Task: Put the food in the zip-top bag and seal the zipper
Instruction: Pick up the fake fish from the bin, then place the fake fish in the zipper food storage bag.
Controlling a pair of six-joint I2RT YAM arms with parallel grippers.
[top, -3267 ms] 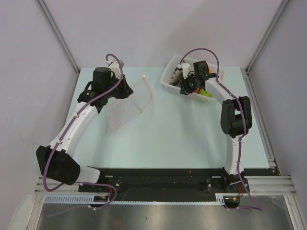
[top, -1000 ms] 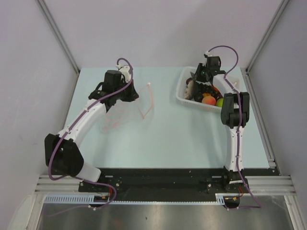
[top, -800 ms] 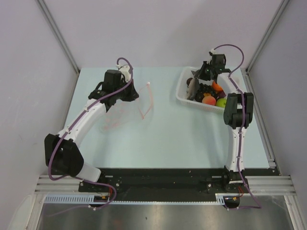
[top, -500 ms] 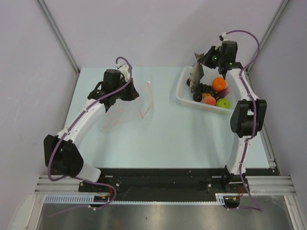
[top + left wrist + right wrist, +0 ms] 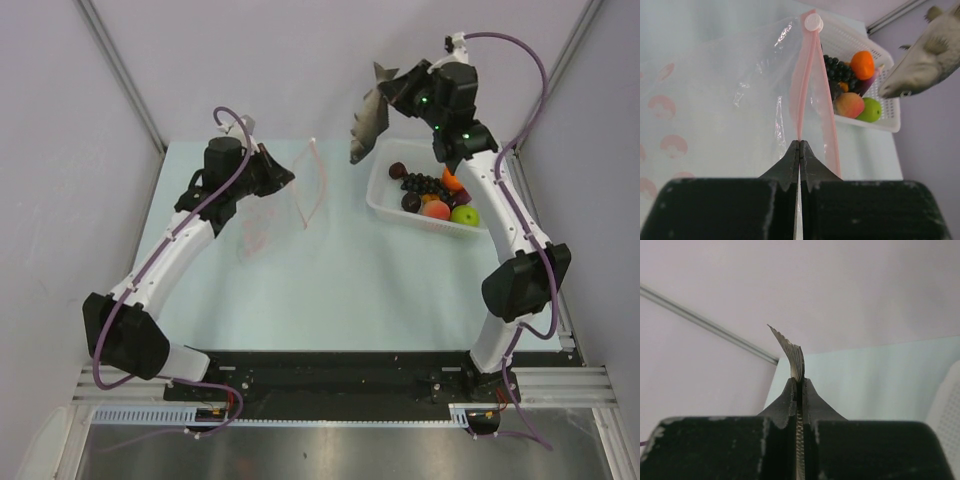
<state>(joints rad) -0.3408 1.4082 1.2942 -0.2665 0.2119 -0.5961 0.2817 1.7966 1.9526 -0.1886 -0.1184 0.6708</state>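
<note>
My left gripper (image 5: 799,145): the jaws are shut tight, pinching the thin pink-red zipper strip (image 5: 801,85) of the clear crinkly plastic bag (image 5: 730,100).
Why I hold it so: I lift that edge so the bag stands up off the pale blue-green table (image 5: 380,280). The two pink strips spread apart and meet again at a small white round slider (image 5: 813,22). That gap is the mouth.
My right gripper (image 5: 798,382): the jaws are shut, pinching the tail of the grey toy fish (image 5: 367,122).
Why by the tail: the fish hangs head down, so I think the nose can go into the mouth first.
Where the fish is: high in the air, between the bag and the white plastic basket with holes (image 5: 420,222), touching neither.
Other food: the orange ball (image 5: 452,180), green apple (image 5: 463,214), peach-red fruit (image 5: 434,209) and dark grape bunch (image 5: 420,183) lie in the basket.
Job so far: I think it has just begun. I see no food in the bag, and the zipper is not closed.
Next, I think: bring the fish over the gap and lower it in.
Watch out: the gap looks thin, so the fish may bump the strip.
</note>
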